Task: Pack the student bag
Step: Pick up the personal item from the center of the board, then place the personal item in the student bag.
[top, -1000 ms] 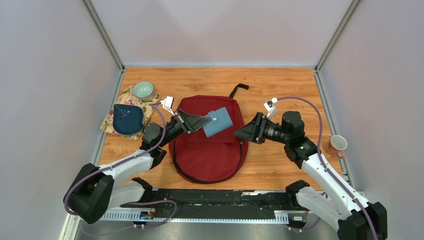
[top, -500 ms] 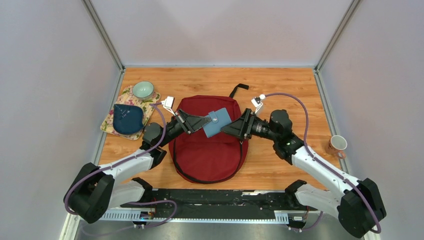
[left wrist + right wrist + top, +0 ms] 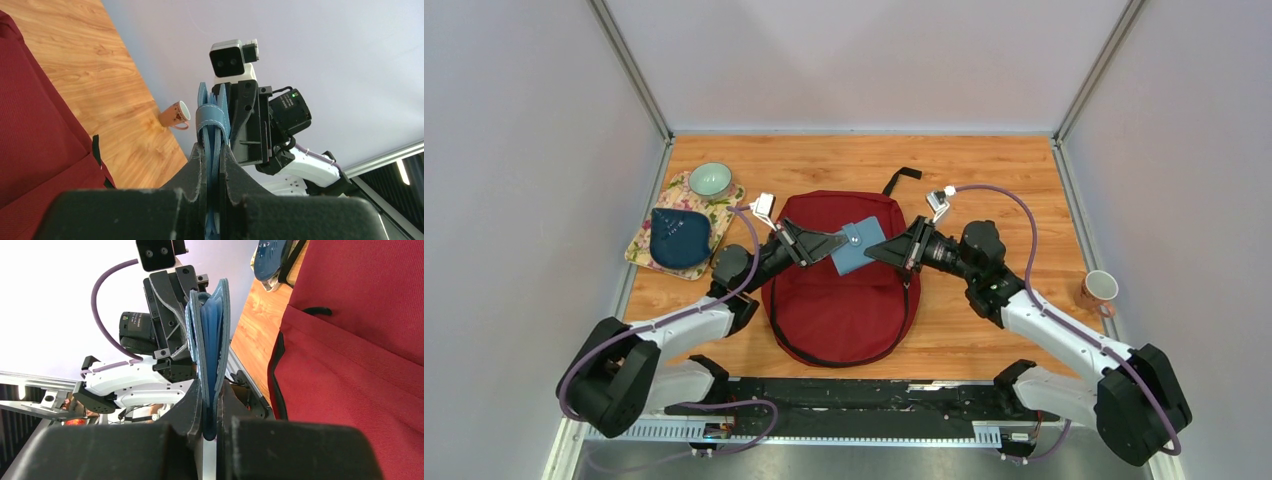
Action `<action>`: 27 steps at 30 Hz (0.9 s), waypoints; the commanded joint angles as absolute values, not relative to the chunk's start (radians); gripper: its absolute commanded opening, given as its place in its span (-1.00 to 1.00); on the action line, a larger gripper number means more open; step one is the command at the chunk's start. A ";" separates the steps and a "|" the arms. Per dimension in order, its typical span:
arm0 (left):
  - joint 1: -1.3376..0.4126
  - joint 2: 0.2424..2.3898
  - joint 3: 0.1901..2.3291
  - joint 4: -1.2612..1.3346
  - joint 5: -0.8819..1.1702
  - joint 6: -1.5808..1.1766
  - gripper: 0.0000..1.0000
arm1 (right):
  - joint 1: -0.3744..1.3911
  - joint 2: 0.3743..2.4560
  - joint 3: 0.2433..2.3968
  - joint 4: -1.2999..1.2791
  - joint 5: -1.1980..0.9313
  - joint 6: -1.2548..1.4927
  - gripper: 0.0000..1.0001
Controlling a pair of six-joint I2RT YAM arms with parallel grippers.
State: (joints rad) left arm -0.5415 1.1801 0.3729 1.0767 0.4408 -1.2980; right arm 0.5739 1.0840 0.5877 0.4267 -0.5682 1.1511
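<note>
Right, one student bag (image 3: pixel 839 305), one blue wallet (image 3: pixel 858 246), one mug (image 3: pixel 1099 290), one bowl (image 3: pixel 710 180), one dark dish (image 3: pixel 677 237). Both arms reach inward above the bag, left gripper (image 3: pixel 834 243) and right gripper (image 3: pixel 874 251) each clamped on the wallet's opposite ends. Bag lies flat mid-counter (image 3: pixel 994 180), dark red, with black zipper and top loop.

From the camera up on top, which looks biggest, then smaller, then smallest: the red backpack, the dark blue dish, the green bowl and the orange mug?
Largest to smallest:
red backpack
dark blue dish
green bowl
orange mug
The bowl and mug look close in size.
</note>
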 commanded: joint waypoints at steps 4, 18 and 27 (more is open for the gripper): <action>-0.538 1.164 0.377 0.966 0.471 -1.235 -0.15 | 0.578 1.011 0.584 0.372 -0.497 1.066 -1.00; -0.538 1.231 0.935 -0.153 0.218 -0.378 0.38 | 0.575 0.686 0.560 -0.144 -0.146 0.861 -1.00; -0.551 1.512 1.203 -0.474 0.184 -0.026 0.56 | 0.572 0.617 0.555 -0.202 -0.126 0.851 -1.00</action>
